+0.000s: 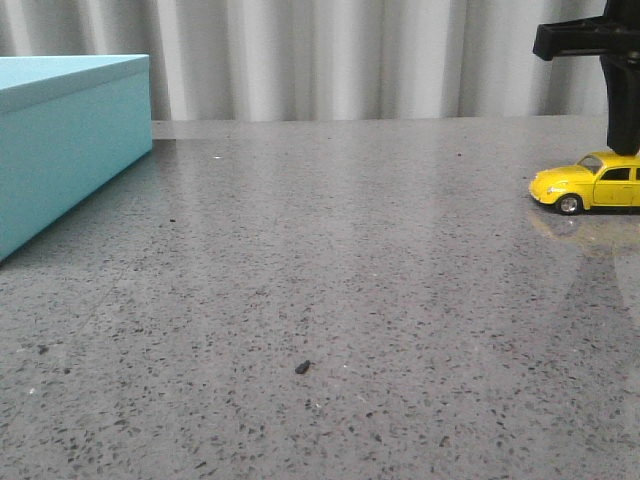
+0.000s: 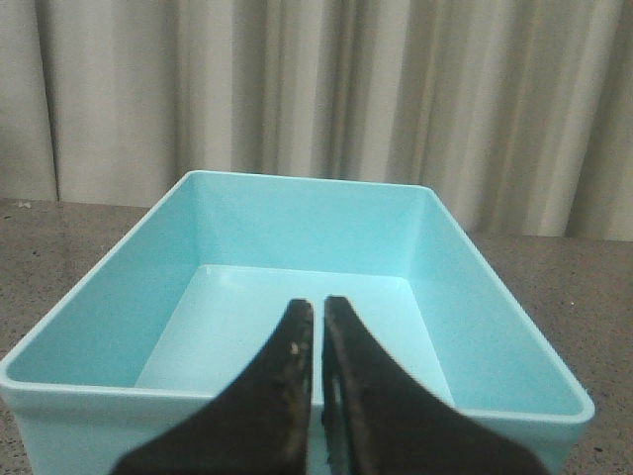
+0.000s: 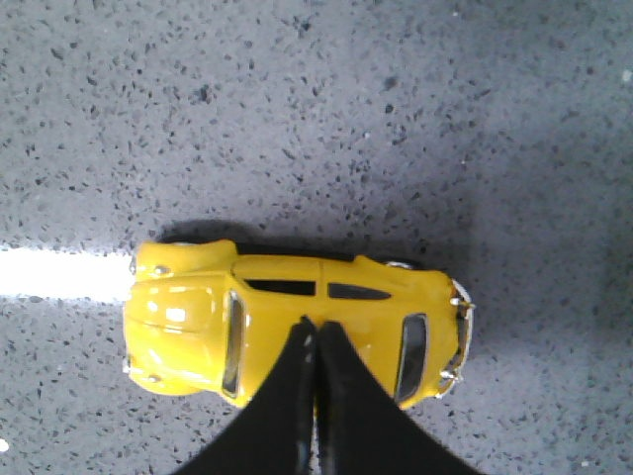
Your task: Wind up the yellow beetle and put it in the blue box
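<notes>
1. A small bright yellow toy Beetle car [image 1: 590,186] with dark windows, black tyres and silver hubs is seen on all four wheels on the grey speckled stone-look tabletop [image 1: 330,290], at the front view's right edge; its rear is cut off by the frame.
2. The right gripper [image 3: 315,336] is positioned directly over the car's roof, w/ its black fingers [image 3: 341,396] pressed together tip to tip (no gap visible). The tips appear to be at the roof, but contact can't be confirmed; nothing is held between them.
3. In the front view the right arm's black body [image 1: 615,70] is shown coming straight down onto the car.
4. A large light turquoise-blue rectangular plastic box [image 1: 60,140] is set well apart from the car, across the table to its left.
5. The box's bare inside [image 2: 297,317] is shown in the left wrist view, no lid on it.
6. The left gripper [image 2: 318,327] is held above the box's near rim, fingers [image 2: 277,396] narrowed to a thin slit, holding nothing.
7. Pale pleated curtains [image 1: 350,60] are hung behind the car and box.
</notes>
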`<state>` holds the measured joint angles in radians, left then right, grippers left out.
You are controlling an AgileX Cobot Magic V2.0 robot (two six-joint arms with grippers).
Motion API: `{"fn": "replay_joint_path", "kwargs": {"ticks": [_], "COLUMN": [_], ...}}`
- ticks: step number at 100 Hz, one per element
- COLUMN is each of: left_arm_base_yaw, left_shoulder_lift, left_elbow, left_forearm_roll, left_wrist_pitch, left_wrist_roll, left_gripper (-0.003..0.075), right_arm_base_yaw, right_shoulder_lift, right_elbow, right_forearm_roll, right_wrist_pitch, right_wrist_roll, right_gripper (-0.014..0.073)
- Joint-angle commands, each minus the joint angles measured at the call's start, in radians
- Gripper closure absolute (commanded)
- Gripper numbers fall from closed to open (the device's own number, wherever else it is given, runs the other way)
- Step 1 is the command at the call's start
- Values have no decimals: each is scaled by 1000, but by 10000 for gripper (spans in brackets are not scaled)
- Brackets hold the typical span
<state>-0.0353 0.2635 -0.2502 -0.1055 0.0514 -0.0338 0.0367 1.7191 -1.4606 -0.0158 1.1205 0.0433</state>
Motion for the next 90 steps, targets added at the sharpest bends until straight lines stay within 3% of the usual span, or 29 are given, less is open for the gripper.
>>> {"fn": "replay_joint_path", "kwargs": {"ticks": [1, 60, 90], "left_arm_base_yaw": [1, 1, 1], "left_shoulder_lift": [18, 18, 18], "left_elbow": [-36, -36, -36], "left_forearm_roll": [-6, -6, -6], "left_wrist_pitch": [-79, -79, -79], "left_wrist_roll": [-9, -9, -9], "left_gripper": [741, 741, 741], "right_arm_base_yaw": [-23, -136, -230], "right_shoulder_lift": [0, 4, 4], "right_elbow": [-10, -10, -10], "right_forearm_roll": [-26, -164, -166], "right_wrist_pitch": [-5, 38, 43], "right_wrist_roll": [-3, -2, -2], "right_gripper": [655, 655, 655]}}
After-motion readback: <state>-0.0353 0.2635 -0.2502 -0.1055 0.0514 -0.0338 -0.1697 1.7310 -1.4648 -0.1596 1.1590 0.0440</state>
